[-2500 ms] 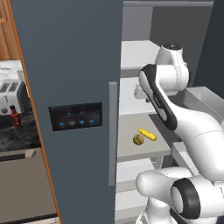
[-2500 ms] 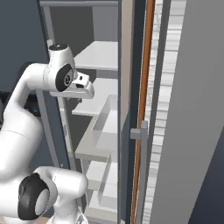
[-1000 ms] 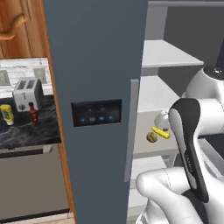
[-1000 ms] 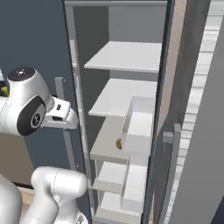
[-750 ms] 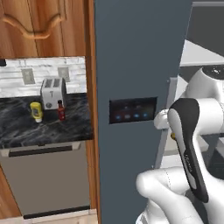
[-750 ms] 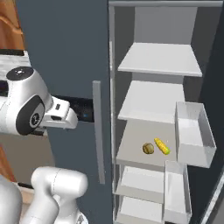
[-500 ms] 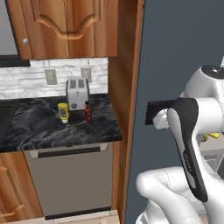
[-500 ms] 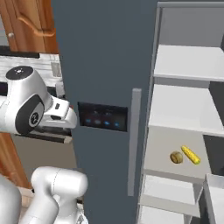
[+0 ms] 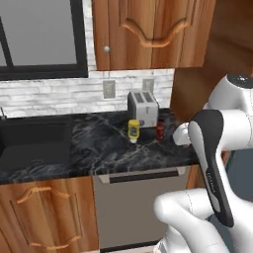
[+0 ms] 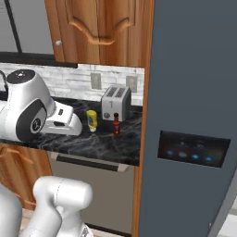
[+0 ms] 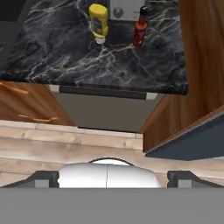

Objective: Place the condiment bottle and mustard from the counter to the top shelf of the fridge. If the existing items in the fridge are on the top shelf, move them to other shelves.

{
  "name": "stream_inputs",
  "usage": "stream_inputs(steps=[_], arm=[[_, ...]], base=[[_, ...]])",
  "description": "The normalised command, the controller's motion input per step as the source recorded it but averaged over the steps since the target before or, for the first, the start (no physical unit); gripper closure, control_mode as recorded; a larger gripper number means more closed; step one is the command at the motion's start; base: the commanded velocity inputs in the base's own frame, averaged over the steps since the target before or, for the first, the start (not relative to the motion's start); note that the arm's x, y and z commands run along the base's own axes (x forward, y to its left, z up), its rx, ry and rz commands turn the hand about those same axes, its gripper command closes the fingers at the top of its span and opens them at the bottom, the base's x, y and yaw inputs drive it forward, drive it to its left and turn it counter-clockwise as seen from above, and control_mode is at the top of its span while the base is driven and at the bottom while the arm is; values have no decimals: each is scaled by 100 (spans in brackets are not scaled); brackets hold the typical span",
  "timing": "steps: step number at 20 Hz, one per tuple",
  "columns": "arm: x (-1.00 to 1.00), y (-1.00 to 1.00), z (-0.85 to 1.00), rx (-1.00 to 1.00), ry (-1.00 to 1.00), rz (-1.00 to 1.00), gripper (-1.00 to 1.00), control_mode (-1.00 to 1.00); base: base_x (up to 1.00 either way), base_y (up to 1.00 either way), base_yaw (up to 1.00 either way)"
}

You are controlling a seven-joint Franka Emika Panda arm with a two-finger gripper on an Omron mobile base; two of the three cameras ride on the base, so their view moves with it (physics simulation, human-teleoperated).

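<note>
Looking at where things sit right now, the whole next move comes down to one thing: both bottles are well out ahead of the hand, on the far side of the black marble counter, just in front of the toaster.

The mustard is the yellow squeeze bottle standing cap-down, and the condiment bottle is the small red one with the dark cap, just to its right. Both stand upright, so their long axes are vertical, and they're near each other but not touching. In the right base view the same pair shows up in front of the toaster, mustard on the left, condiment bottle on the right.

The gripper hangs out over the floor in front of the dishwasher, with nothing between its fingertips, so it's empty. Tips look spread wide apart at the bottom of the hand view, so I'd call it open.

My guess is the arm needs to reach forward and down; the condiment bottle sits a touch closer to the fridge door.
</note>
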Motion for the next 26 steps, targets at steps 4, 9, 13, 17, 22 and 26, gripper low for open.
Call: stream_inputs(steps=[4, 9, 13, 17, 22, 26], arm=[[0, 0, 0, 0, 0, 0, -100, 100], [0, 0, 0, 0, 0, 0, -100, 100], [0, 0, 0, 0, 0, 0, -100, 100], [22, -79, -16, 5, 1, 0, -100, -100], [94, -44, -24, 0, 7, 0, -100, -100], [100, -26, -26, 0, 1, 0, -100, -100]], base=[[37, 89, 0], [15, 4, -1], [4, -11, 0], [0, 0, 0], [0, 0, 0], [0, 0, 0]])
